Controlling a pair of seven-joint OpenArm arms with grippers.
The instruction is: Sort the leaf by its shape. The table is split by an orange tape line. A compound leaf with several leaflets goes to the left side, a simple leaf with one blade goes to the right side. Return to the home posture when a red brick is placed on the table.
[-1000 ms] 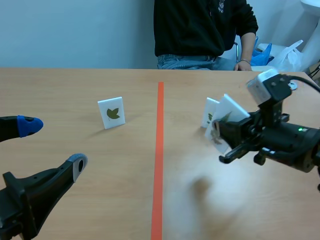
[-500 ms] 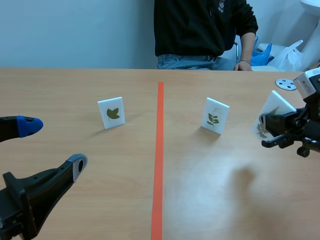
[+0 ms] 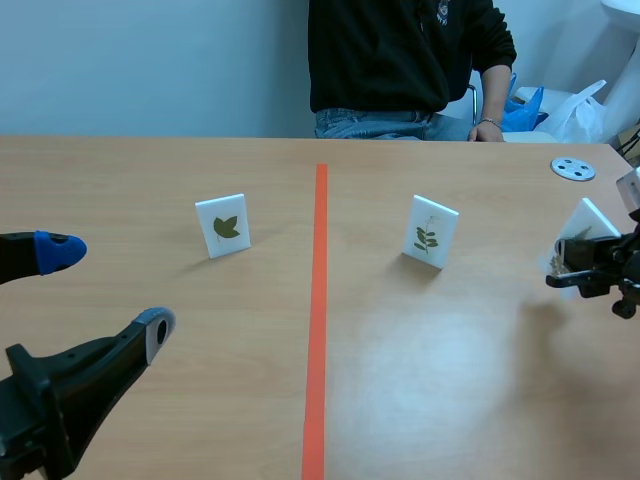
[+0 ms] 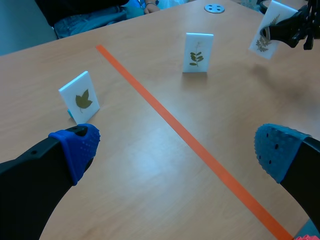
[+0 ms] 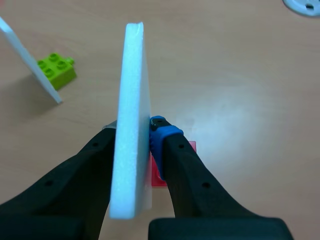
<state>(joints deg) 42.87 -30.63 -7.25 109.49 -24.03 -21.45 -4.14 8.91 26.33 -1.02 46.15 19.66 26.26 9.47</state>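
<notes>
While the right claw (image 3: 572, 268) clamps the leaf card (image 3: 585, 222) above the desk (image 3: 450, 380) at far right, the left claw (image 3: 108, 290) gapes wide, lower left. Carrying step: leaf looks compound, so next it should cross the orange tape line (image 3: 318, 300) leftward.

The tabletop (image 3: 200, 350) is smooth, pale wood grain with a soft sheen, the white card (image 5: 131, 125) clamped in the right claw (image 5: 135, 130) looks like matt foam board, the fingers (image 5: 185, 172) are matt black plastic with dotted, seemingly rubbery blue pads (image 5: 161, 131), and the green brick (image 5: 56, 71) is glossy plastic.
</notes>
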